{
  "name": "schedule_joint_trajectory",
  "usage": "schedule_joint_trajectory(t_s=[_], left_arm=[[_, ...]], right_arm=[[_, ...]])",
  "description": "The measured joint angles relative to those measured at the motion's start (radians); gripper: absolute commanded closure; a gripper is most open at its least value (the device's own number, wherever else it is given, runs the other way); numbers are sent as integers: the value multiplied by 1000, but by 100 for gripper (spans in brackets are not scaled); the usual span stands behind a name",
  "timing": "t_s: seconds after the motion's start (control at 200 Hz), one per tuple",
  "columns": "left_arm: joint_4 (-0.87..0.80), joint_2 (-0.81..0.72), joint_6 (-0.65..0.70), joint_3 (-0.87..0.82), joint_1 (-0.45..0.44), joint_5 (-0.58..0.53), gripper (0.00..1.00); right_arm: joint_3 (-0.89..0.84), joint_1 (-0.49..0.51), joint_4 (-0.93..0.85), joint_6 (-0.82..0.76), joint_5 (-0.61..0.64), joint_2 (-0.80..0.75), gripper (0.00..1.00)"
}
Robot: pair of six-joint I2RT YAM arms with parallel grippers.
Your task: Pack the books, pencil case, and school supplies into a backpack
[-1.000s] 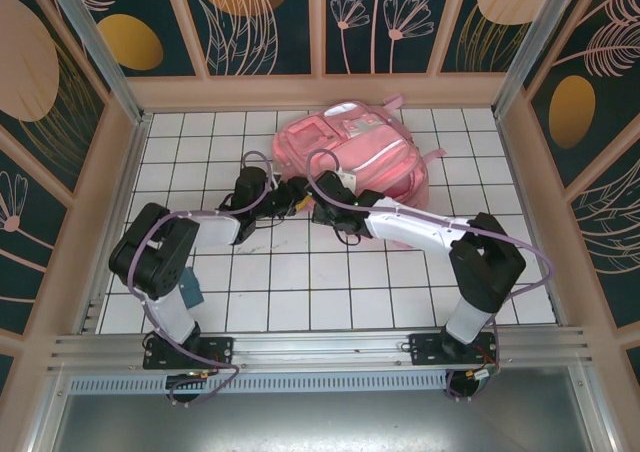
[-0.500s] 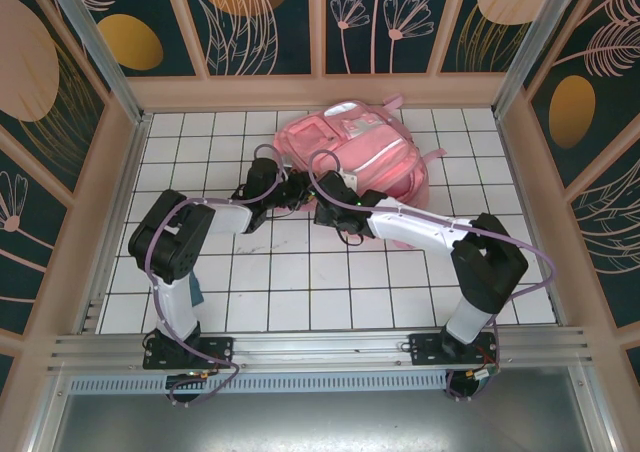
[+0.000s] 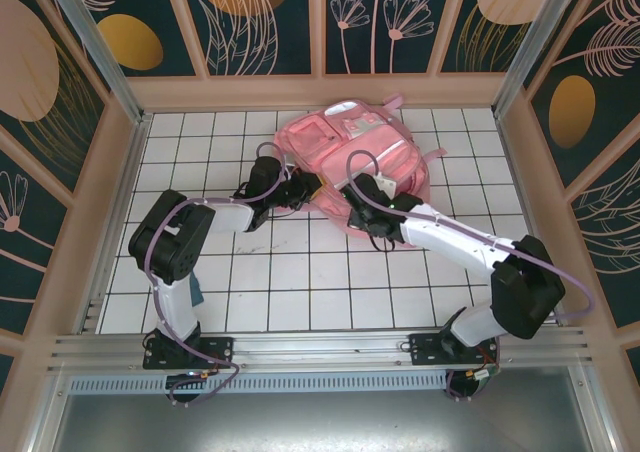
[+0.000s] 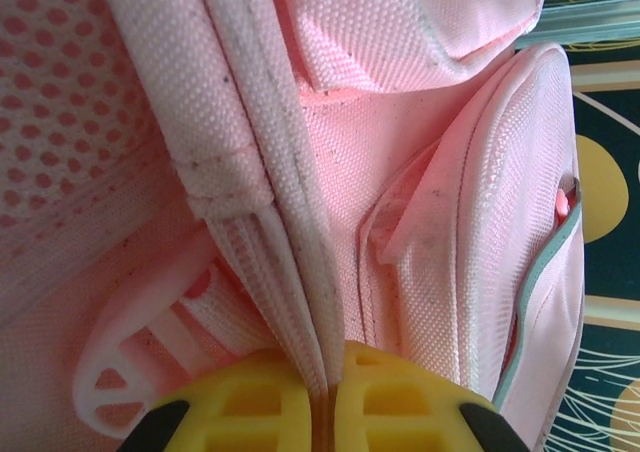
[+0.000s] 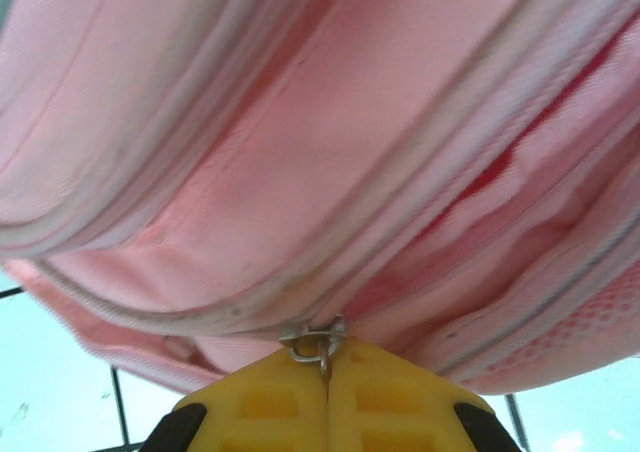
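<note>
Left wrist view: the left gripper (image 4: 325, 397) has just closed its fingers (image 4: 255, 407) on a seam (image 4: 300, 302) of the backpack (image 4: 430, 142) directly ahead, while the right gripper (image 5: 328, 397), pinched on the zipper pull (image 5: 318, 344) between its tips, has swung rightward, so unzipping is probably under way.

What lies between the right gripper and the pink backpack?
A small metal zipper pull: the right gripper pinches it, and it is attached to the zip of the backpack. The right wrist view shows this.
</note>
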Motion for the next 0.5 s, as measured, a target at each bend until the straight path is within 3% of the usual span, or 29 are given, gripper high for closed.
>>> schedule_joint_trajectory(t_s=[0.155,0.395,0.5], left_arm=[[-25,-24,25,0,1,7,96],[-70,-42,68,0,15,5,97],[-105,-53,93,0,45,-5,87]], right_arm=[[-8,-59,0,-47,11,-9,100],[-8,-60,25,-205,-26,-11,100],[-7,-36,54,-277,-104,-11,100]])
